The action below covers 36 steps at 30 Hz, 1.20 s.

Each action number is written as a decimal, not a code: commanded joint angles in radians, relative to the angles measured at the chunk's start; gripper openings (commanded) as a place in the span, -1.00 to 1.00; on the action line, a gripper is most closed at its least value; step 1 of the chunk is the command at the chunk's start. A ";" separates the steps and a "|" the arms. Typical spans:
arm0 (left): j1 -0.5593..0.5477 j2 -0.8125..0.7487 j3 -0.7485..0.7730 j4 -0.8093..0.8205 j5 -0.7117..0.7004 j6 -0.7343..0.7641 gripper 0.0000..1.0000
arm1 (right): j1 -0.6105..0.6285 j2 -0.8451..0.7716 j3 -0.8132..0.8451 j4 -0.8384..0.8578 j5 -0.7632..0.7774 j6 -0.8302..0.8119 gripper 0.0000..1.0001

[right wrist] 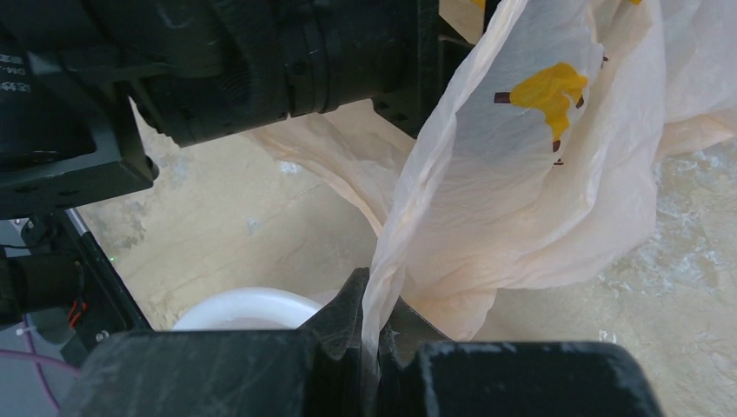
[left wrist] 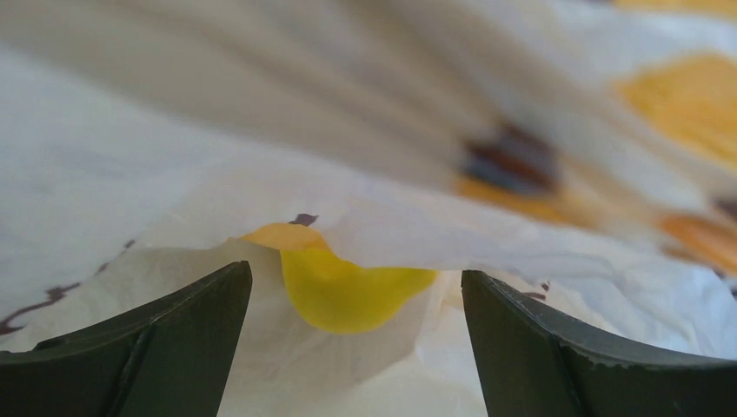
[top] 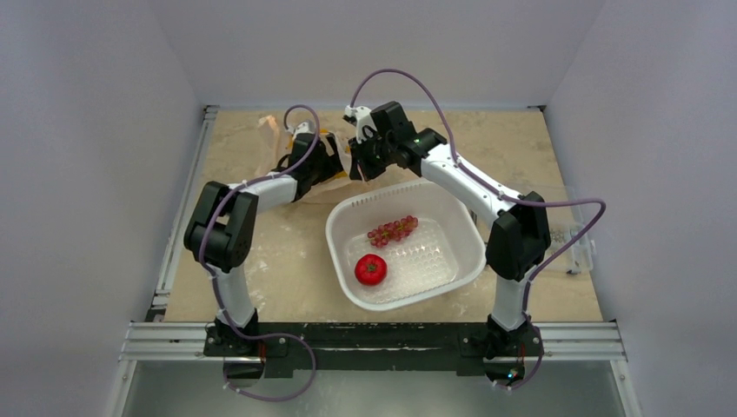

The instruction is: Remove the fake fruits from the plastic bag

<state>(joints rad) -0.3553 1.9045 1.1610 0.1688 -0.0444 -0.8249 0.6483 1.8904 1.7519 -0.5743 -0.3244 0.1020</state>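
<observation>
Blurred plastic bag [left wrist: 261, 104] — half-hides yellow fruit [left wrist: 348, 295].

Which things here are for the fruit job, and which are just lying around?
For the job: bag, pinched by the right pincer; lemon peeking from it, before the open left pincer; tomato and grapes, already out, in the basin.
Just lying about: clear thing at far right.

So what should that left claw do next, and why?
Probably ease the left claw forward and close on the yellow fruit. It sits right between the open jaws, half under a fold of the plastic bag, whose edge the right claw is pinching up.
</observation>
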 commanded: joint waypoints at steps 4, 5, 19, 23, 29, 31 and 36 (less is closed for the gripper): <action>-0.027 0.103 0.179 -0.157 -0.134 -0.081 0.81 | -0.006 -0.045 0.004 0.019 -0.033 0.020 -1.00; -0.027 0.118 0.196 -0.166 -0.134 -0.077 0.79 | -0.006 -0.047 0.006 0.018 -0.032 0.022 -1.00; -0.022 0.155 0.291 -0.307 -0.115 -0.014 -0.24 | -0.006 -0.076 0.012 0.022 -0.028 0.028 -1.00; -0.023 0.128 0.286 -0.335 -0.094 0.050 -0.58 | -0.009 -0.087 -0.013 0.019 -0.027 0.042 -1.00; -0.023 -0.023 0.167 -0.331 -0.072 0.114 -0.85 | -0.009 -0.099 -0.013 0.015 0.019 0.051 -1.00; -0.022 -0.084 0.139 -0.350 -0.068 0.143 -0.95 | -0.009 -0.102 -0.014 0.017 0.036 0.060 -1.00; -0.015 -0.241 0.068 -0.414 -0.036 0.202 -1.00 | -0.009 -0.093 -0.002 0.032 0.041 0.077 -1.00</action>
<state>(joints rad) -0.3809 1.8210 1.2705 -0.2188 -0.1116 -0.7021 0.6426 1.8374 1.7420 -0.5678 -0.3046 0.1535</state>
